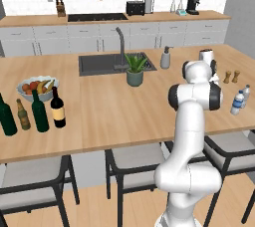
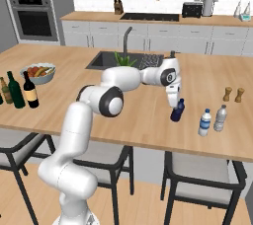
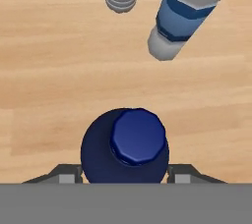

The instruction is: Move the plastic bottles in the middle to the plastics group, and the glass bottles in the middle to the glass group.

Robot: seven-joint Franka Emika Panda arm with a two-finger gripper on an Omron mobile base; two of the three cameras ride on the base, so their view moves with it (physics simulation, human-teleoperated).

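Note:
My gripper (image 2: 174, 103) is shut on the short dark blue plastic bottle (image 2: 177, 110), low over the counter, just left of the plastics group. That group is two clear water bottles (image 2: 205, 122) (image 2: 220, 118), seen also at the counter's right edge (image 1: 238, 102). In the hand view the blue bottle's cap (image 3: 138, 136) sits between my fingertips (image 3: 66, 173), with a blue-labelled water bottle (image 3: 184, 14) beyond it. At far left the slim green wine bottle (image 1: 40, 111) and the near-black labelled one (image 1: 58, 107) stand beside the stout green bottle (image 1: 7, 116) and the amber bottle (image 1: 22, 115).
Two wooden shakers (image 2: 233, 94) stand behind the water bottles. A potted plant (image 1: 134, 69), the sink (image 1: 99, 64) and a soap dispenser (image 1: 165, 57) are mid-counter. A fruit bowl (image 1: 37, 87) sits behind the glass bottles. Stools (image 1: 134, 164) line the near edge.

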